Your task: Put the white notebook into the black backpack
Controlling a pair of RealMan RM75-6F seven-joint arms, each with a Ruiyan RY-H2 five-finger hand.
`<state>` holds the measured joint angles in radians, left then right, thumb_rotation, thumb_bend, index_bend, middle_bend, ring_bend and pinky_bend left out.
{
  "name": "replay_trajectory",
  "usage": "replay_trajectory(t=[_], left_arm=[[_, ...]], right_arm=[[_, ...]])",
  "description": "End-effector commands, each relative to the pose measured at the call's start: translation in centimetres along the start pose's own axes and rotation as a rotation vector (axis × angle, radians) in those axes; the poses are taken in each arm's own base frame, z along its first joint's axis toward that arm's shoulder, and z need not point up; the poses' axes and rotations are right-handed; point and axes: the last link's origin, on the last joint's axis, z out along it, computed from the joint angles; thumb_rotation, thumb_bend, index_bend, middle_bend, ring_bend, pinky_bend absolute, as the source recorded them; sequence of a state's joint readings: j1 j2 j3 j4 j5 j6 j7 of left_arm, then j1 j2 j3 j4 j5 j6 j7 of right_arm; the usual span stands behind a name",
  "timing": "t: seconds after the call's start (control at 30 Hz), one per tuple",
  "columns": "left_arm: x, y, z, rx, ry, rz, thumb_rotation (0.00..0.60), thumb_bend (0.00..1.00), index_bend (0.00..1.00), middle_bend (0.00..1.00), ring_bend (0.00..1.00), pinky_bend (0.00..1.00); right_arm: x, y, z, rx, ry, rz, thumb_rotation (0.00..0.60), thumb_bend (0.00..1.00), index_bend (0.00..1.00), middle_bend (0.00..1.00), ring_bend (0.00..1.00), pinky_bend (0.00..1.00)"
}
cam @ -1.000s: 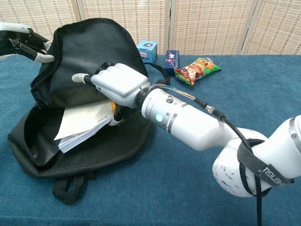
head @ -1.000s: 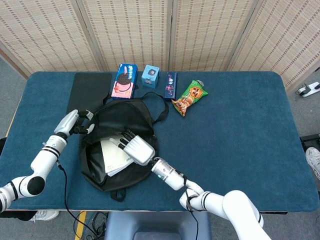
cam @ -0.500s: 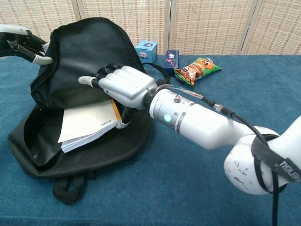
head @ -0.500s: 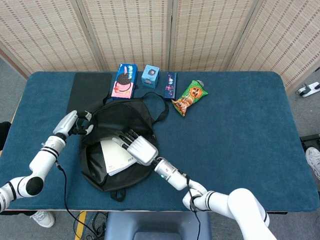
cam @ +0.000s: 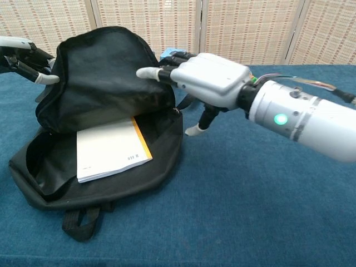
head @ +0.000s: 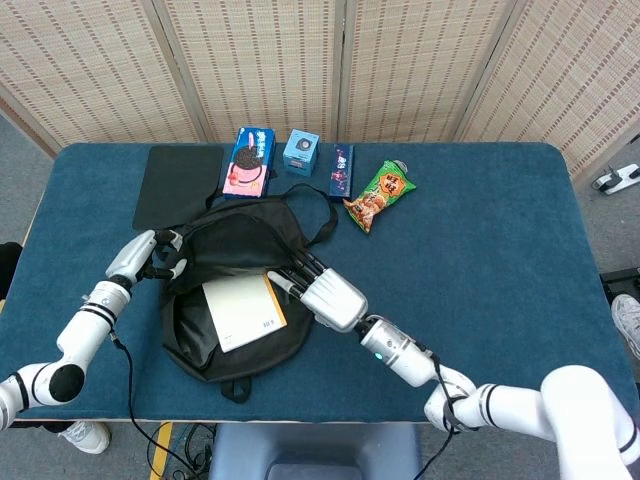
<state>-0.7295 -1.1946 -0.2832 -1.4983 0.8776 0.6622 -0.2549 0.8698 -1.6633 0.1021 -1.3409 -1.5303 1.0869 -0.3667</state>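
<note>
Lying in black backpack (head: 243,246), white notebook (head: 243,311), label unreadable

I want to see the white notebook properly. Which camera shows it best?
The head view: it looks straight down on the flat white notebook with the orange spine, lying in the open black fabric backpack. The chest view shows it slanted, its far edge tucked under the flap.

The black backpack (cam: 105,78) looks like matt woven cloth, softly creased. The white notebook (cam: 111,156) shows smooth matt paper with an orange spine edge. The bench (head: 480,260) wears a napped blue cloth. The right hand (cam: 208,78) is glossy pale plastic, probably; the far snack bag (head: 380,195) shines like foil.
</note>
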Motion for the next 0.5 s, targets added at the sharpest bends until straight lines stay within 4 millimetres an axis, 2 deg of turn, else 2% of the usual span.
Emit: replay_trajectory(t=[0.03,0.23,0.33,0.5], left_arm=[[-0.4,0.0,-0.4,-0.004,-0.003,0.020,0.600,0.47,0.64,0.31,0.30,0.17],[-1.2,0.0,-1.3,-0.002,-0.015,0.103,0.600,0.47,0.61,0.29,0.30,0.16],[-1.7,0.1,-1.9,0.007,-0.050,0.135,0.600,0.47,0.56,0.28,0.29,0.15],[-2.2,0.1,-2.8,0.017,-0.118,0.187,0.600,0.36,0.42,0.24,0.26,0.13]], right_arm=[[1.3,1.6,-3.3,-0.046,0.017,-0.007,0.600,0.00,0.00,0.16,0.02,0.00],[3.7,4.0,-6.8,-0.133,0.049,0.002,0.600,0.00,0.00,0.17,0.02,0.00],[4.6,5.3,-8.3,-0.178,0.044,-0.006,0.600,0.00,0.00,0.17,0.02,0.00],[5.6,7.4,-10.1,-0.258,0.041,-0.023,0.600,0.00,0.00,0.17,0.02,0.00]])
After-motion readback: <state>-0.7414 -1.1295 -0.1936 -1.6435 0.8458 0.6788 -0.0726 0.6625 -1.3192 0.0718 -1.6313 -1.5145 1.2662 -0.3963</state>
